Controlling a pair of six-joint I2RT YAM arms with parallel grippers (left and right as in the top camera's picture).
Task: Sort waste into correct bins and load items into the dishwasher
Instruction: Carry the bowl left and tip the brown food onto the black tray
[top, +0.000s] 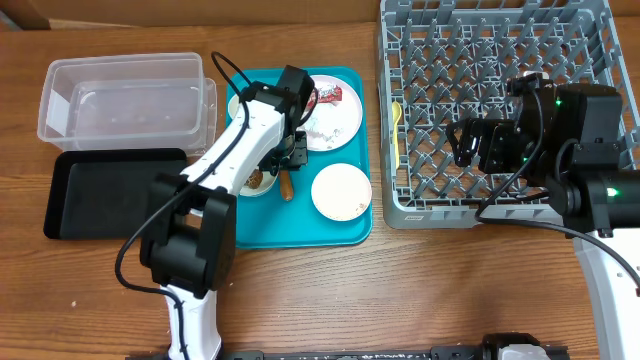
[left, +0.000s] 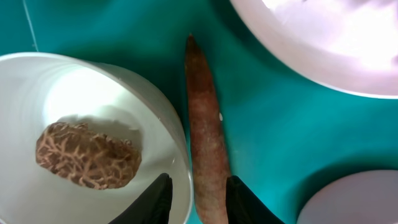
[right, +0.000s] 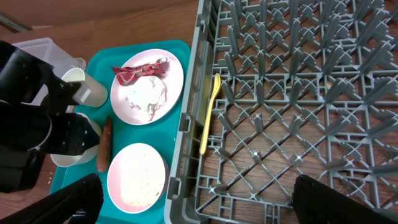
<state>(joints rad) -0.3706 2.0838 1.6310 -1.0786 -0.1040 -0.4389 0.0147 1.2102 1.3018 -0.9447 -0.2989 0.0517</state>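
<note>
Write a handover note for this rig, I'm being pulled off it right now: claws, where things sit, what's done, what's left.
Left claw: open, straddling the carrot-like stick on the teal tray, not clamped.
Right claw: open, empty, over the dish rack.
Also on the tray: brown clump in a small bowl, red wrapper and napkin on the plate, rice grains in a second white dish, cup.
Done: nothing visible in the clear tub or black tray; only a yellow utensil shows in the rack.
Left: bin all waste, then rack the dishes.
</note>
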